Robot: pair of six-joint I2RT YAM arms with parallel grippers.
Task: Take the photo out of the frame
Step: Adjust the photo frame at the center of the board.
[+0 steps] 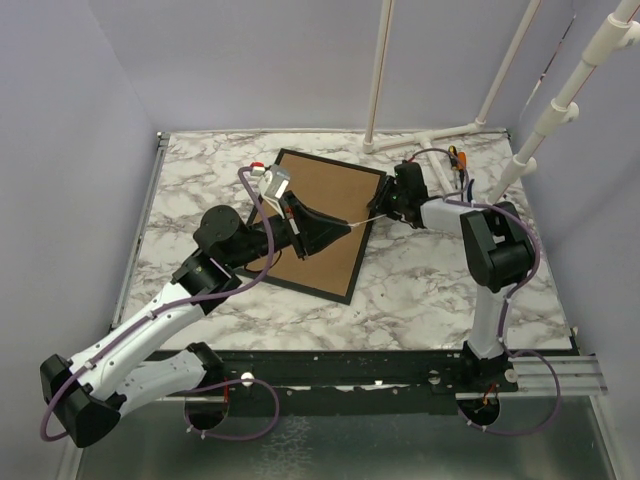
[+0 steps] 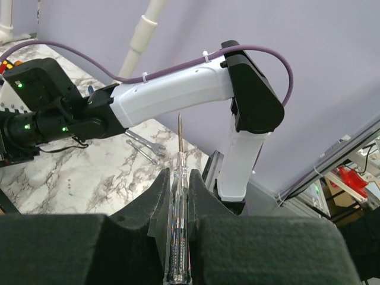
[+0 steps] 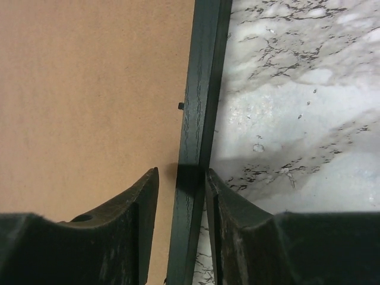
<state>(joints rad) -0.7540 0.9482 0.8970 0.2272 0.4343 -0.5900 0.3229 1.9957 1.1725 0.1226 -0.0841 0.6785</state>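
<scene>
Frame [image 1: 328, 188]: back up, lying askew on the tabletop [image 1: 430, 290], nearer its far edge. Above the brown back, left gripper [image 2: 180, 191] clenched on a clear-handled screwdriver [image 2: 180, 145]. At the frame's far-right edge, right gripper [image 3: 182, 175] straddling the black border, not clamped, gap on the board side.

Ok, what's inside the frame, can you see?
The frame shows only its brown back, lying face down on the marble table. Anything inside is covered by that backing.
</scene>
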